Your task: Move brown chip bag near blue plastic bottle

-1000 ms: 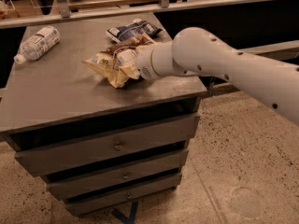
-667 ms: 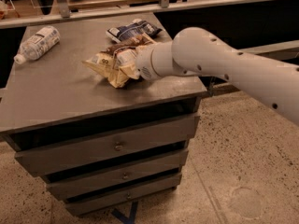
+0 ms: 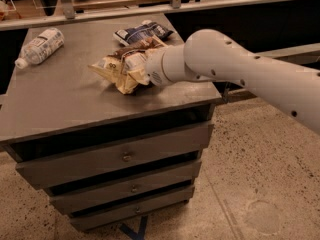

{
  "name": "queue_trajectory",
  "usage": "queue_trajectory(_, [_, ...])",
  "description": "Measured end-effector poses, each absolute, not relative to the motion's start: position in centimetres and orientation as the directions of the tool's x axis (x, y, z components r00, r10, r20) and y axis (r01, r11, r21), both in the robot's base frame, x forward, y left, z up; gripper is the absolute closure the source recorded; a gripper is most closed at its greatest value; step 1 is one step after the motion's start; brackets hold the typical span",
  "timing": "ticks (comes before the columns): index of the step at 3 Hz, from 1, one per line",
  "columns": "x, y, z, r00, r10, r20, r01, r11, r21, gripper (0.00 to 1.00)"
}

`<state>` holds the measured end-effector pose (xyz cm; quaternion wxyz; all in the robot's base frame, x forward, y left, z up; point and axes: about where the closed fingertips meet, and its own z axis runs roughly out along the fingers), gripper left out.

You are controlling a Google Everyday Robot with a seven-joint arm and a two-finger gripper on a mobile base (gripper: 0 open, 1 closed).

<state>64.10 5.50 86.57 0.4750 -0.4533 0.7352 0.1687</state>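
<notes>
One gripper pressed into brown chip bag.

No chg: gripper & brown chip bag same spot.

Brown chip bag sits mid-tabletop. The gripper is right up against its right side, with the arm reaching in from the right across the tabletop's edge. Blue plastic bottle lies on its side at the far left corner, well apart from the bag. Just behind the bag, by the far edge, lies a smaller bag. Drawers stack below the tabletop.
</notes>
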Motion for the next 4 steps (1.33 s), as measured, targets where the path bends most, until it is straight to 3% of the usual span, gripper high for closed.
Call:
queue_trajectory(2, [63.1,6.2,89.8,-0.035,-0.5,-0.865,-0.823,0.506,-0.258,1.0])
queue_trajectory(4, [58.7,6.4,103.0,0.287,-0.407,-0.867,-0.739,0.482,-0.471,1.0])
